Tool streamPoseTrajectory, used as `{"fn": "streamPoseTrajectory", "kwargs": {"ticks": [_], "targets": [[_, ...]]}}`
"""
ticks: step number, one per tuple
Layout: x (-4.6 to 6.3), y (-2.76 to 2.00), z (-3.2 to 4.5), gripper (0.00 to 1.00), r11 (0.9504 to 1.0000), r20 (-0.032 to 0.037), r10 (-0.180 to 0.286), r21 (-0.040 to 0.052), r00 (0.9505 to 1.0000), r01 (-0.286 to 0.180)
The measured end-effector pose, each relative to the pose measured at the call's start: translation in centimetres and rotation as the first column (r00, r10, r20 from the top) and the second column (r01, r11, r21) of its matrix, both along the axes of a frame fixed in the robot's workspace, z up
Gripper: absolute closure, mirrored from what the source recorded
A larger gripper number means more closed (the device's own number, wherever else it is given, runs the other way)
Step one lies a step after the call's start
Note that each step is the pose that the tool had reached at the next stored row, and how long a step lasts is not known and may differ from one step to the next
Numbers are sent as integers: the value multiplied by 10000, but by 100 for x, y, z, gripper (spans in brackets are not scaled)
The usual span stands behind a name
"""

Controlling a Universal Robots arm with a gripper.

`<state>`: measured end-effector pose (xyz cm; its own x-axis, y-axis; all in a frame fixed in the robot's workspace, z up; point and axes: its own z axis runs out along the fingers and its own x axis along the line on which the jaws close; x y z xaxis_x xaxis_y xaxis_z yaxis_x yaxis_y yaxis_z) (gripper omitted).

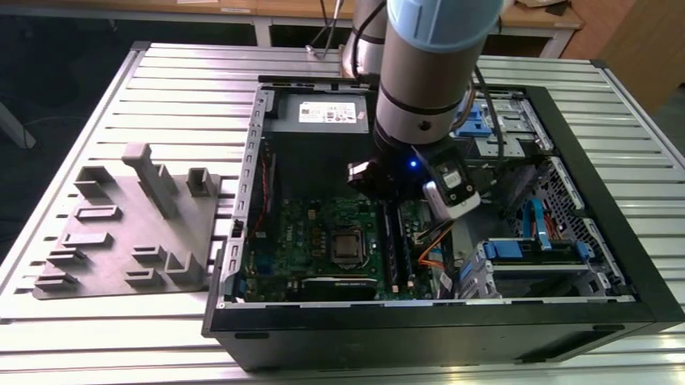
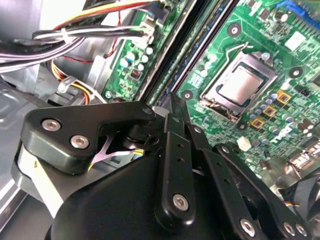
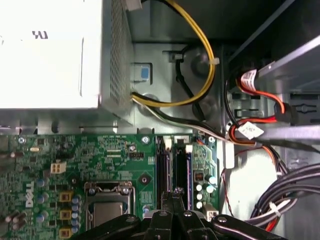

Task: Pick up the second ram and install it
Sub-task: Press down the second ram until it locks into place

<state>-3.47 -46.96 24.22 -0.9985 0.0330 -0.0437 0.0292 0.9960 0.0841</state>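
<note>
The arm stands over the open computer case (image 1: 599,208), which lies on its side on the slatted bench (image 1: 182,72), in the centre of the exterior view. The gripper (image 3: 173,196) is lowered inside the case, directly above the memory slots (image 3: 172,165) at the exterior view's right of the CPU socket (image 1: 345,249) on the green motherboard (image 1: 305,237).

In the first wrist view the jaws appear drawn together into a narrow point at lower centre. They pinch nothing between them.

The second ram (image 1: 405,249) reads as the long dark strip lying in the slot line just below the gripper in the exterior view, parallel to a neighbouring strip. Judgement: it is at or in its slot, and the gripper sits over its far end because seating needs pressure straight along the slot.

The grey fixture block (image 1: 128,228) at left of the exterior view stands well apart on the bench. The power supply (image 3: 50,52) occupies the upper left of the first wrist view, its cables (image 3: 200,75) routed clear of the slots.
</note>
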Motion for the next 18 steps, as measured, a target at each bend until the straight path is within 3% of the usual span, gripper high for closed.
{"fn": "streamPoseTrajectory", "kwargs": {"ticks": [7,18], "targets": [[1,68,-10,93,9999,1,1,-144,10000,-1],[0,152,-60,93,9999,1,0,-152,10000,0]]}}
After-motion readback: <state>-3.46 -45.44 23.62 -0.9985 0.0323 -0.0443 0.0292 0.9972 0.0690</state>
